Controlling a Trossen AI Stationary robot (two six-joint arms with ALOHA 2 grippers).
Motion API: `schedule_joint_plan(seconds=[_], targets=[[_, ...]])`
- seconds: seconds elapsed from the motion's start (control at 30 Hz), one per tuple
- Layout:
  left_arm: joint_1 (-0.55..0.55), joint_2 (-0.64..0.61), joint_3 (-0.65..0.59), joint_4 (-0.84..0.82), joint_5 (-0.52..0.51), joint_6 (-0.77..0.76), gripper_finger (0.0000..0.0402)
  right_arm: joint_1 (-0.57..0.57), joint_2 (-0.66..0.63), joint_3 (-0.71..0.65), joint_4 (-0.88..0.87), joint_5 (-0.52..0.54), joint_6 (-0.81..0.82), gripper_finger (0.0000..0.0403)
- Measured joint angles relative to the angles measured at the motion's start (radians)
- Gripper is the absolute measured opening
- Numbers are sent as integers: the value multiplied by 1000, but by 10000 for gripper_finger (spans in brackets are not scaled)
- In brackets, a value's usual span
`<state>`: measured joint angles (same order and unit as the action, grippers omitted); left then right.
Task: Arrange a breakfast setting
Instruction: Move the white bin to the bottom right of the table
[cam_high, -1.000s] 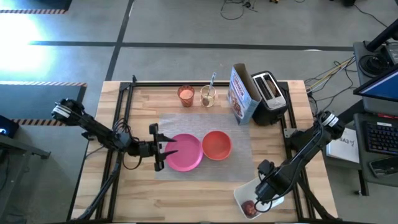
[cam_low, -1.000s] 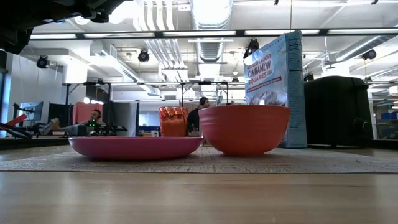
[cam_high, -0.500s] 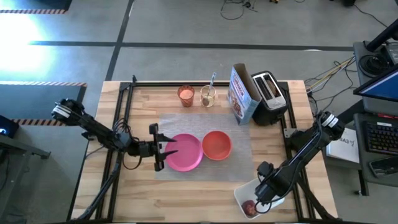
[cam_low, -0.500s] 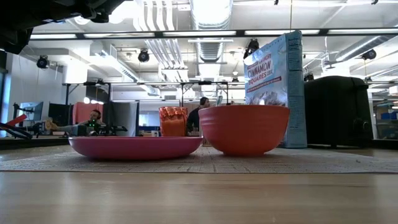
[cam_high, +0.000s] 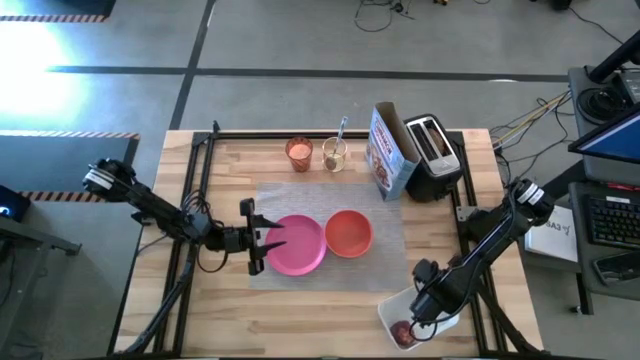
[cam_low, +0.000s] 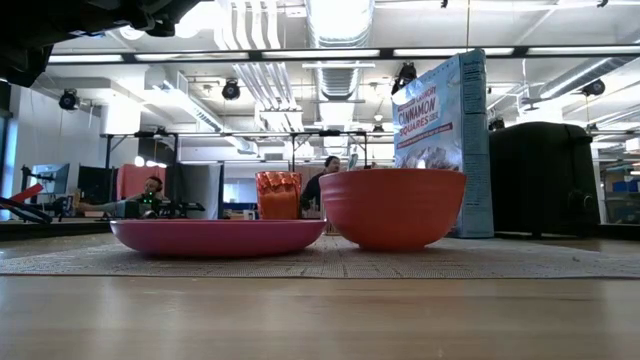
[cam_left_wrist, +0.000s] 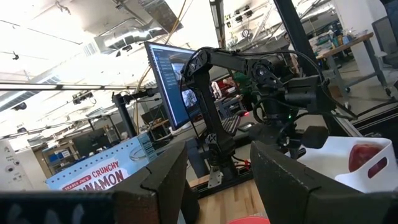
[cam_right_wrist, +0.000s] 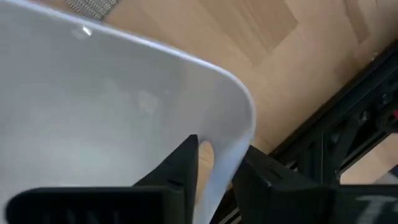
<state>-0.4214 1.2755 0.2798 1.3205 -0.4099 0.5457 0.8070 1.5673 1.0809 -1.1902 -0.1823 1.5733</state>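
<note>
On the grey mat (cam_high: 385, 255) sit a pink plate (cam_high: 297, 246) and an orange-red bowl (cam_high: 349, 232). An orange cup (cam_high: 299, 152) and a glass with a spoon (cam_high: 335, 150) stand behind the mat. A white tray (cam_high: 388, 314) at the near right holds a red apple (cam_high: 402, 331). My right gripper (cam_high: 422, 308) points down over the tray and is shut on its rim. My left gripper (cam_high: 262, 240) hovers open at the plate's left edge. My right gripper has the white tray's rim (cam_right_wrist: 219, 163) between its two fingers, near a rounded corner. One finger (cam_right_wrist: 185, 163) stands inside the tray and the other (cam_right_wrist: 260, 177) outside. The fingers come from above, pointing down. The tray rests flat on the table.
A cereal box (cam_high: 390, 150) and a black toaster (cam_high: 432, 146) stand at the far right of the table. A black frame (cam_high: 200, 180) runs along the table's left and right sides. Bare wood lies in front of the mat (cam_low: 300, 310).
My right gripper has gone down a little onto the white tray's rim. Plate, bowl and tray have kept their places.
</note>
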Motion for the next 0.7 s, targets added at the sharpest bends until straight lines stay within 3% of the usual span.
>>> schedule_joint_plan(seconds=[0.17,0.5,0.7], targets=[[0,0,0,0,0,0,162,-1,-2,1,-1,3,-152,16],[0,0,0,0,0,0,162,-2,-2,0,-99,7,-782,9],[0,0,0,1,0,16,162,-4,-2,0,-174,16,-917,9]])
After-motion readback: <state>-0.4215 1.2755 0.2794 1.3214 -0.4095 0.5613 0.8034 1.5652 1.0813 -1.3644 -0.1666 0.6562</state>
